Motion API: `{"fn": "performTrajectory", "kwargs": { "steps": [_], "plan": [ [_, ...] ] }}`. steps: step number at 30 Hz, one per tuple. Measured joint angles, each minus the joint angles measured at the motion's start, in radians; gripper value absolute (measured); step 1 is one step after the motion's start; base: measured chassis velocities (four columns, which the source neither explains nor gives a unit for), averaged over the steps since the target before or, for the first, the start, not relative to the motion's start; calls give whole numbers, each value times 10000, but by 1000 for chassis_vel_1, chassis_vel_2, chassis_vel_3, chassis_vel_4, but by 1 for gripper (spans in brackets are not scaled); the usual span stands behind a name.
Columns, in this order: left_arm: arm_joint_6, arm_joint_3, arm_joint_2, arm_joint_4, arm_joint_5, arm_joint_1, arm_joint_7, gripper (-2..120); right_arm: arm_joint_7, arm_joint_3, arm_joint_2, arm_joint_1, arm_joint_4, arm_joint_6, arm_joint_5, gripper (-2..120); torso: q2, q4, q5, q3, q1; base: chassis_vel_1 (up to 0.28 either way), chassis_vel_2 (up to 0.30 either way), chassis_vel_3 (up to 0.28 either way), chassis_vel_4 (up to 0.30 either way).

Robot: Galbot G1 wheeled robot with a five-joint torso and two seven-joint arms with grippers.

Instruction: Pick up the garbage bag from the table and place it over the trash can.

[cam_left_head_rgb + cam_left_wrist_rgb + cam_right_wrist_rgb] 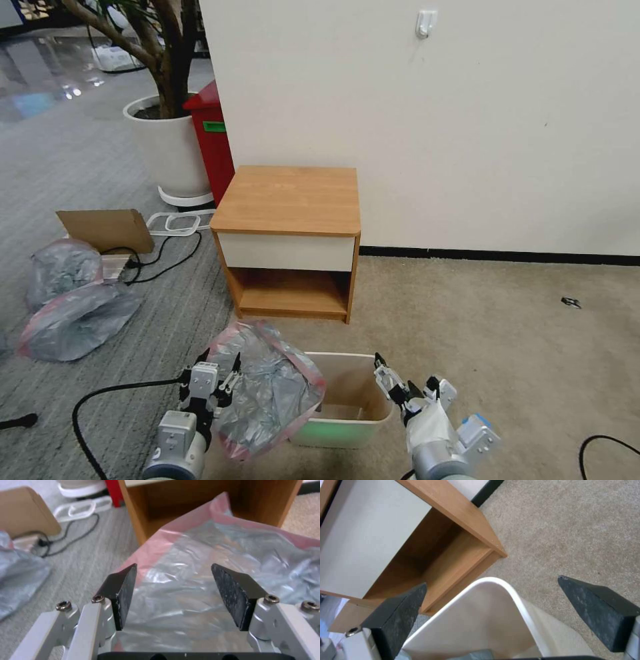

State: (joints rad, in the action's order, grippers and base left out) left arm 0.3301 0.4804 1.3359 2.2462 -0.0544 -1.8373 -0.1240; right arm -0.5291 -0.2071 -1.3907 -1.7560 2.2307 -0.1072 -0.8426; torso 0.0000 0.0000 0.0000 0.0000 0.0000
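Observation:
The garbage bag (270, 390) is draped crumpled over the left side of the trash can (357, 417), its pink rim standing up. The trash can stands on the carpet in front of the table (290, 200), whose top is bare. My left gripper (219, 365) is open at the bag's left edge. In the left wrist view the bag (206, 552) spreads just beyond the open left gripper (173, 567). My right gripper (408, 383) is open beside the can's right rim. In the right wrist view the right gripper (491, 581) straddles a corner of the trash can (480, 622).
Two stuffed grey bags (77, 320) lie on the grey carpet at the left, by a piece of cardboard (107, 230) and cables. A red bin (212, 140) and a plant pot (167, 147) stand behind the table. Beige carpet at the right is open floor.

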Motion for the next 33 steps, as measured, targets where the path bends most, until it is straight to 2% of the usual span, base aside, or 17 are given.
{"fn": "performTrajectory", "kwargs": {
  "steps": [19,33],
  "plan": [
    [36,-476,17,-232,-149,180,308,58,-28,-11,-132,120,-75,107,53,100,0,0,0,0,0,0,0,0,0],
    [-196,-966,-6,-310,635,270,402,56,-44,-14,-168,160,-135,117,83,100,0,0,0,0,0,0,0,0,0]
  ]
}}
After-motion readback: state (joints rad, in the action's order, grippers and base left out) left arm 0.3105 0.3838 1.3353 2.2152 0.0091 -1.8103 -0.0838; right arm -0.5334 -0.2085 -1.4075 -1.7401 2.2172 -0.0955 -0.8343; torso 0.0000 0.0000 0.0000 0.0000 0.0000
